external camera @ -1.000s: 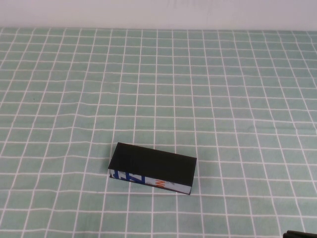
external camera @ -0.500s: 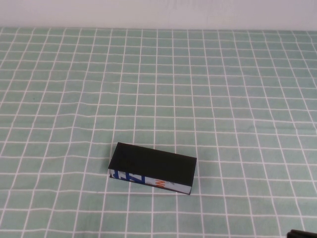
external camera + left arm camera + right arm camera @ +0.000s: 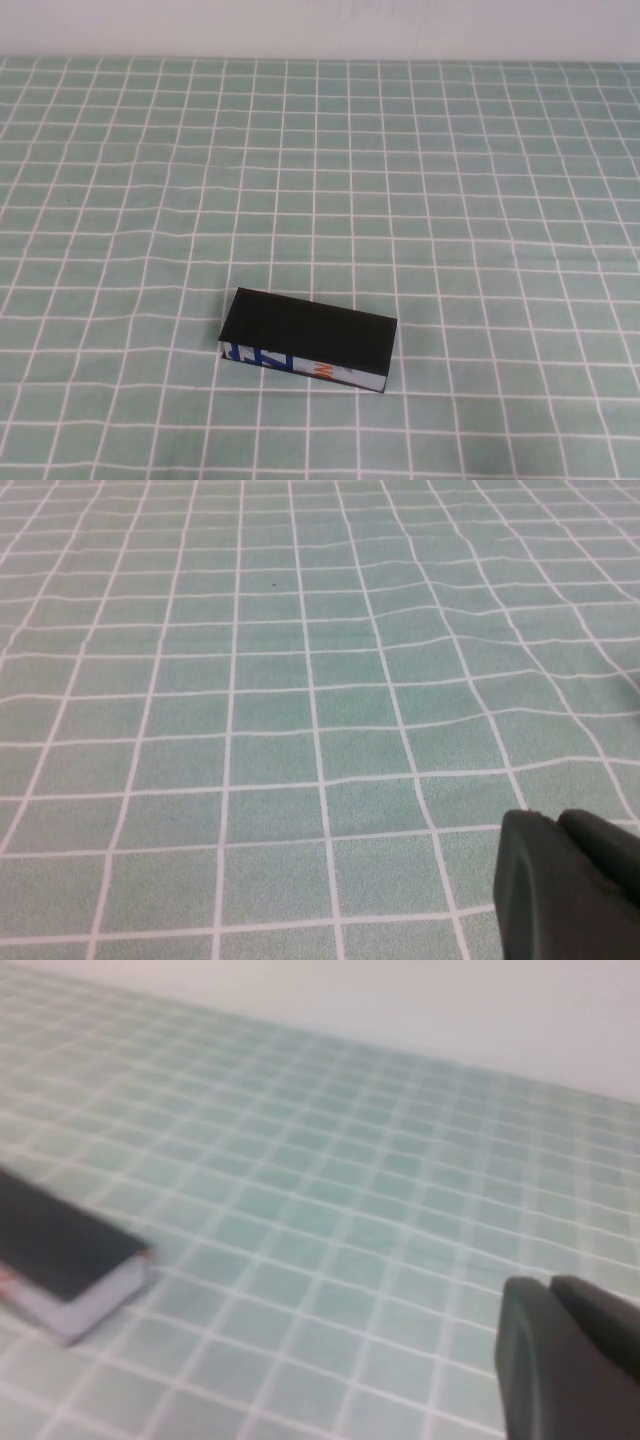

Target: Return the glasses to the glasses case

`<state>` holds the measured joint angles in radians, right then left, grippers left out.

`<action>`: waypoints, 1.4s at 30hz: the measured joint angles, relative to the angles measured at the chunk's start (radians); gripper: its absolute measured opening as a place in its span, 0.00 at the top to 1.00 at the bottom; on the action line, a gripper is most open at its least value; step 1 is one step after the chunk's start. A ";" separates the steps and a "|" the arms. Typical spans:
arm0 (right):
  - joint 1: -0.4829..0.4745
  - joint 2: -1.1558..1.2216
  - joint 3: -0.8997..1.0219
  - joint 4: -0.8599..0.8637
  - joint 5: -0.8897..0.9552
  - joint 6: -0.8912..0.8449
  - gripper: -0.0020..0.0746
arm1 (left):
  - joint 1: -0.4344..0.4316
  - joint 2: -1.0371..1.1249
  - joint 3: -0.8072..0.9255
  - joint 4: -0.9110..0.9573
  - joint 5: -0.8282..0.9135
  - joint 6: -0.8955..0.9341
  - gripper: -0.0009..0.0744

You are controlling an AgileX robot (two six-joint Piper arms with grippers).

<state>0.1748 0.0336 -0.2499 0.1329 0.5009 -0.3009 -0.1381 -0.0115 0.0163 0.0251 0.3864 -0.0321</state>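
High view: closed glasses case (image 3: 307, 342) on checked cloth (image 3: 450, 200); both tools' (image 3: 565, 885) (image 3: 565, 1360) spread untellable

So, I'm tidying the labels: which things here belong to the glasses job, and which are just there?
Job:
- glasses case, lid shut; no glasses visible
- left end effector, out of the high view
- right end effector, away from the case

Just there:
- checked tablecloth

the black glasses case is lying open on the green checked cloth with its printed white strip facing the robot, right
Not quite: the glasses case is shut, its flap lid flat on top, as the high view shows. It does lie on the green checked cloth, printed white strip toward the robot. The left gripper and right gripper show only in their own wrist views.
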 joint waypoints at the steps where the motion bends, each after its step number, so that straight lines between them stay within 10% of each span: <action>1: -0.010 -0.008 0.019 -0.006 -0.025 0.007 0.99 | 0.000 0.000 0.000 0.000 0.000 0.000 1.00; 9: -0.033 -0.031 0.267 0.068 -0.290 0.020 0.99 | 0.000 0.000 0.000 0.000 0.000 0.000 1.00; 42: -0.039 -0.041 0.278 0.114 -0.144 0.018 0.99 | 0.000 0.000 0.000 0.002 0.000 0.000 0.99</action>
<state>0.1360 -0.0075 0.0279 0.2470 0.3568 -0.2827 -0.1381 -0.0115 0.0163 0.0269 0.3864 -0.0321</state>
